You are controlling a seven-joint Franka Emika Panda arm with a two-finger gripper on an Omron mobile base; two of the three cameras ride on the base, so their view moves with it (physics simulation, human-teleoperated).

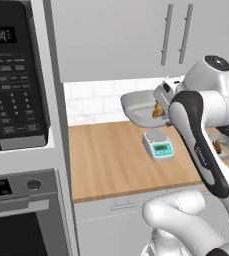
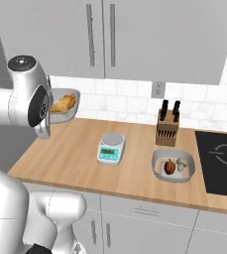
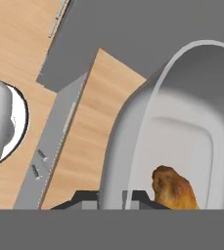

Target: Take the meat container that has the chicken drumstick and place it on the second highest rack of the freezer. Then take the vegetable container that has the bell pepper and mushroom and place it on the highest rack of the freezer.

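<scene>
My tool pinched rim of meat container, held aloft clear of counter. Chicken drumstick slid against tool-side wall, container tilted. Vegetable container sat well apart on counter, awaiting turn.

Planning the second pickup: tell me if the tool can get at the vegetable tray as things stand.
Probably not yet. The tool is shut on the chicken tray, held up off the counter. The vegetable tray itself sits open by the knife block, nothing over it.
</scene>
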